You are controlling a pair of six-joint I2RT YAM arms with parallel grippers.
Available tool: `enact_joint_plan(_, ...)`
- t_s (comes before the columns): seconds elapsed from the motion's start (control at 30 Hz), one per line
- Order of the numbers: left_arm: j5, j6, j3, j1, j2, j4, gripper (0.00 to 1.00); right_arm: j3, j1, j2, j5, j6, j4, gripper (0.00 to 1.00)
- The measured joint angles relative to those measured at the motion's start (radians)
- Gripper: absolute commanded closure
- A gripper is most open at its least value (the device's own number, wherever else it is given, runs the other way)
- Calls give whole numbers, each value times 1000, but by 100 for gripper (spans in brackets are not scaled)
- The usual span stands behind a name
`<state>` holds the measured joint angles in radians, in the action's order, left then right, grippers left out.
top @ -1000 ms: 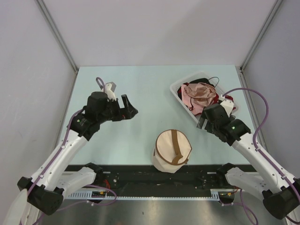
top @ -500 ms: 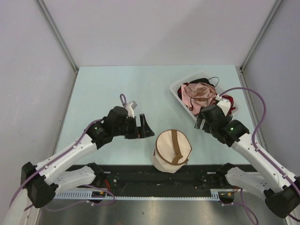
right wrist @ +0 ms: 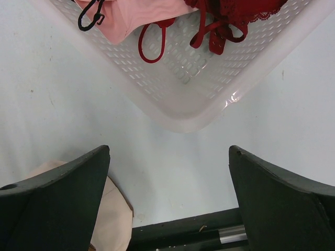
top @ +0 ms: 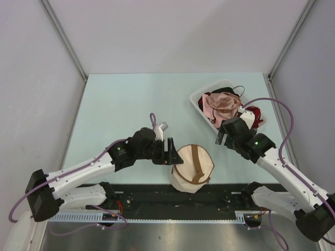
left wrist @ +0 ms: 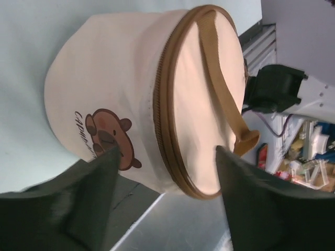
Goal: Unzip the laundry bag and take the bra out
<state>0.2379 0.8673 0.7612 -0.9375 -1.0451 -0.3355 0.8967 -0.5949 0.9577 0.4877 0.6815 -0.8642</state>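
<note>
The laundry bag [top: 192, 167], a round beige pouch with a brown strap, stands zipped shut near the table's front edge. The left wrist view shows its brown zipper [left wrist: 162, 104], its strap [left wrist: 220, 78] and a bear print [left wrist: 107, 133]. My left gripper [top: 171, 151] is open right at the bag's left side. The left gripper [left wrist: 167, 151] frames the bag's zipped rim without pinching it. My right gripper [top: 224, 137] hangs open over bare table, between the bag and the tray. In the right wrist view, the right gripper [right wrist: 170, 149] holds nothing, and a corner of the bag [right wrist: 110, 219] shows. The bra is visible.
A clear plastic tray [top: 196, 99] sits at the back right, holding a pink garment [top: 220, 104] and a red-and-black garment [top: 255, 115]. The tray's corner [right wrist: 193, 110] lies just ahead of the right gripper. A black rail [top: 157, 196] runs along the near table edge.
My left arm has swung right and forward from the table's left side up to the bag, and its jaws have narrowed a little. The right gripper has crept slightly left.
</note>
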Motion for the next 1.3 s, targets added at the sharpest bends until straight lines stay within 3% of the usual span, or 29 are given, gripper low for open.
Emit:
enact_joint_plan(0.03,0,4,0,0,-13,4,71,-1,0,0,0,0,0,0)
enact_joint_plan(0.1,-5,14,4,0,-29,1,96,-1,0,0,-7,0,0,0)
enact_joint_plan(0.13,-7,5,18,0,-39,-14,100,-1,0,0,-11,0,0,0)
enact_joint_plan(0.47,-62,-232,458,45,-281,-257,100,-1,7,-72,-93,-2,-4,0)
enact_joint_plan(0.83,23,-491,462,163,-407,-281,100,-42,27,-257,-413,-54,166,0)
enact_joint_plan(1.1,54,-564,471,171,-468,-284,100,-306,74,-181,-618,31,312,4)
enact_joint_plan(1.3,113,-584,521,212,-518,-294,100,-481,75,-313,-645,176,488,7)
